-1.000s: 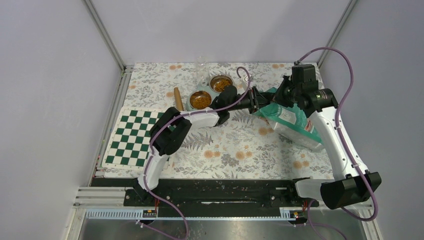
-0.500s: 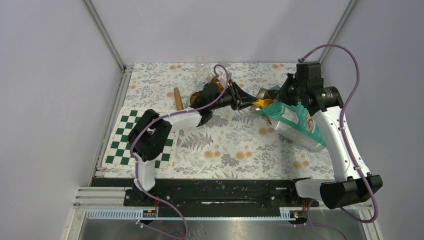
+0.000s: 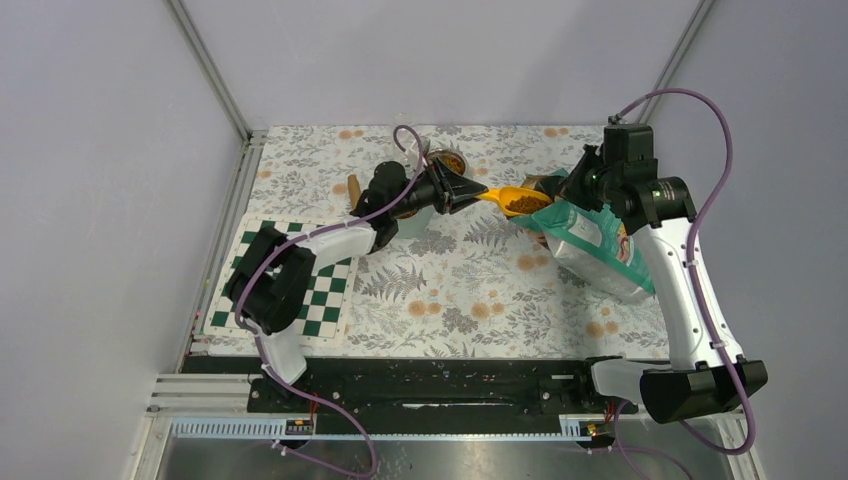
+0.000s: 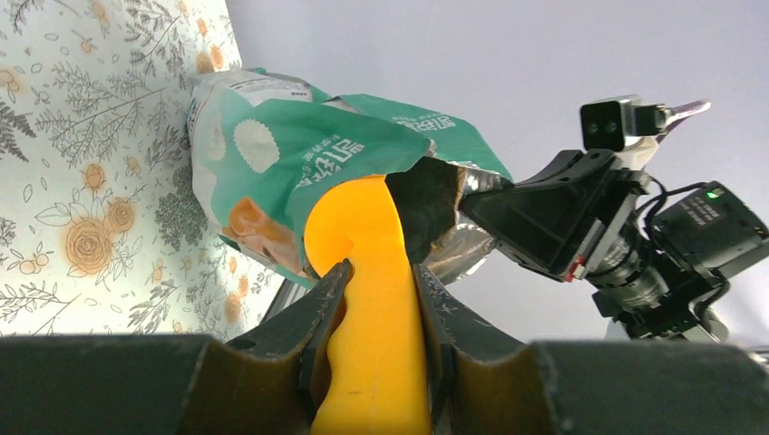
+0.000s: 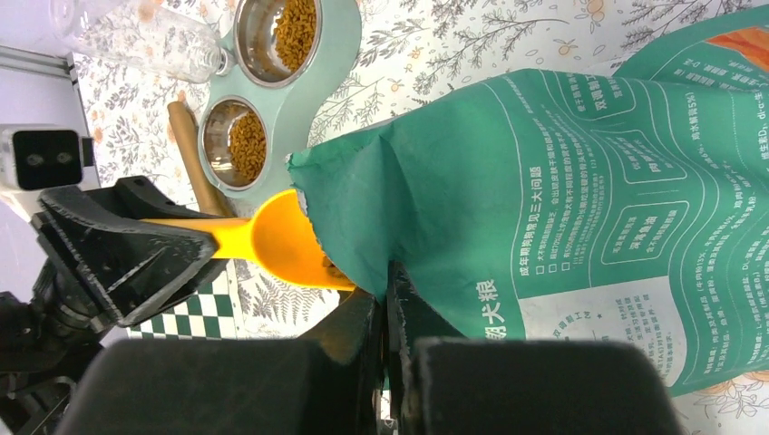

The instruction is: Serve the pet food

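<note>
One checkered board (image 3: 330, 310) lying at table's near-left corner, left arm crossing over it. Right gripper (image 5: 385, 299) pinching shut on teal bag (image 3: 590, 240) edge, right side. Left gripper (image 4: 381, 272) clamping orange scoop (image 3: 515, 200) handle; scoop carrying pet food (image 3: 522, 204) at bag mouth. Far edge: twin-bowl feeder (image 5: 317, 82) holding more pet food, wooden stick (image 5: 186, 145) and clear bottle (image 5: 145, 36) crowding beside it.
</note>
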`<state>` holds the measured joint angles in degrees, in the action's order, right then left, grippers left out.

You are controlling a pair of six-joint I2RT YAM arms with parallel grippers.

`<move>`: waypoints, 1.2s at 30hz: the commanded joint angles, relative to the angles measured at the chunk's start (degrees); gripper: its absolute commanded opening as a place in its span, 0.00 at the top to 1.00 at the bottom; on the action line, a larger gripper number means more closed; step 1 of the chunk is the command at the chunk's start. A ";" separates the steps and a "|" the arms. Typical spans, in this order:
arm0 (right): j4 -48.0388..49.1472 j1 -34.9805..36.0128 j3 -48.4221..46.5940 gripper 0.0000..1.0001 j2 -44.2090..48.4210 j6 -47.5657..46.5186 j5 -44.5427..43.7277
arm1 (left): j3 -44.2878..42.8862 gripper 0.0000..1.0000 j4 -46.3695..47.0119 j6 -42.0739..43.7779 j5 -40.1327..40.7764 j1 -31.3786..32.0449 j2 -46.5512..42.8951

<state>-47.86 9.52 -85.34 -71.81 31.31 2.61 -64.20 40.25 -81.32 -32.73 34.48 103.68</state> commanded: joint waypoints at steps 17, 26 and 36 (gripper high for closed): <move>7.67 -1.43 -3.34 1.00 3.61 0.64 2.07 | 0.43 1.00 1.43 3.81 -2.96 -5.06 -8.12; 8.43 -1.43 -2.69 1.00 3.87 1.27 3.61 | -5.23 1.00 -2.78 17.17 -3.57 -1.54 -8.86; 8.56 -1.42 -2.46 1.00 4.21 1.34 3.74 | -9.92 1.00 -9.68 31.05 -2.88 1.97 -9.68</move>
<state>-47.57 8.10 -85.32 -70.96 31.35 3.05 -71.83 29.08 -55.40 -34.89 36.86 96.62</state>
